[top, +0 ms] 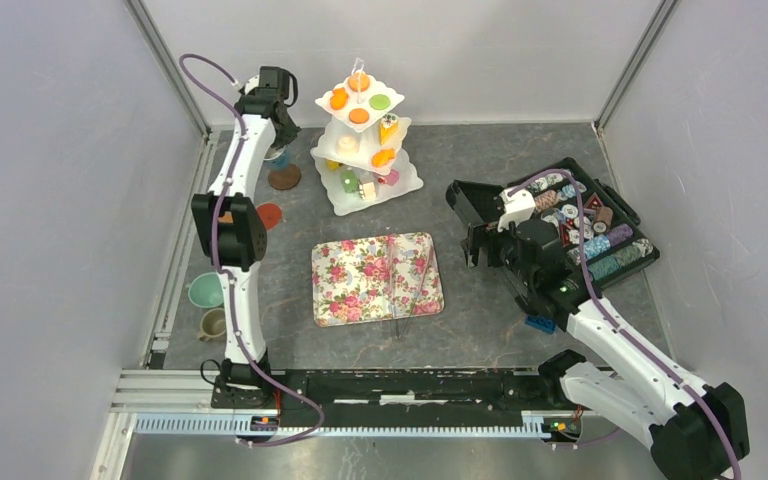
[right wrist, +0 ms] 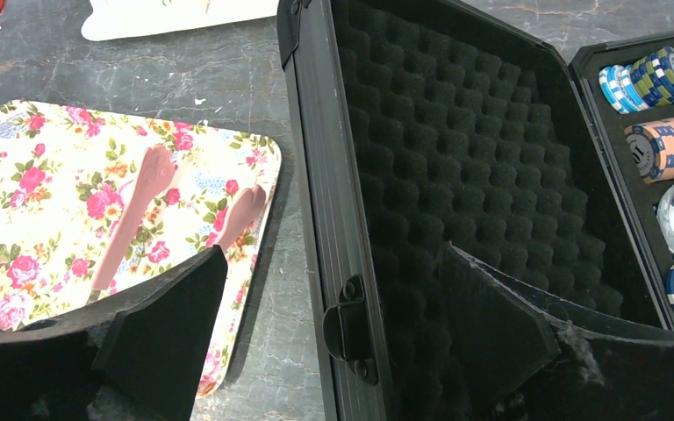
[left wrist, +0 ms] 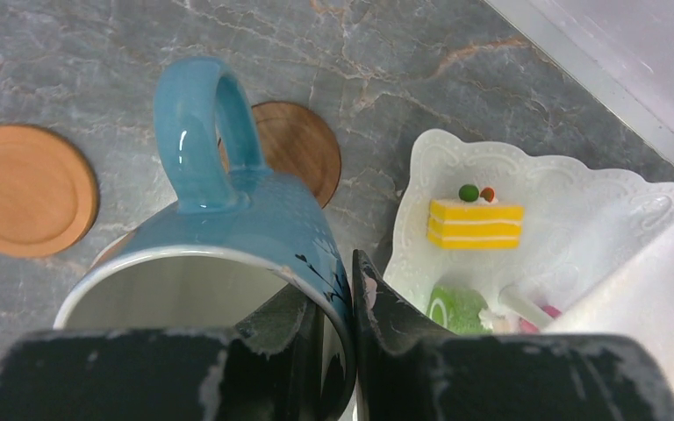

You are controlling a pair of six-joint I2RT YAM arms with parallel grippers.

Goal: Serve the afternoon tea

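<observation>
My left gripper (left wrist: 351,298) is shut on the rim of a teal cup (left wrist: 228,228), one finger inside and one outside, with the handle pointing away. The cup hangs over a brown saucer (left wrist: 303,149); an orange saucer (left wrist: 26,189) lies to its left. From above, the left gripper (top: 278,150) is at the back left beside the white tiered stand (top: 365,130), which holds orange, green and yellow cakes. A yellow cake (left wrist: 475,221) and a green cake (left wrist: 456,307) sit on its bottom plate. My right gripper (right wrist: 333,324) stands open over the black case's lid edge, holding nothing.
A floral tray (top: 350,280) with pink tongs (top: 410,275) lies mid-table. A pale green cup (top: 205,290) and a tan cup (top: 212,323) stand by the left rail. The open black case (top: 580,225) of discs is at the right, with a blue brick (top: 539,323) near it.
</observation>
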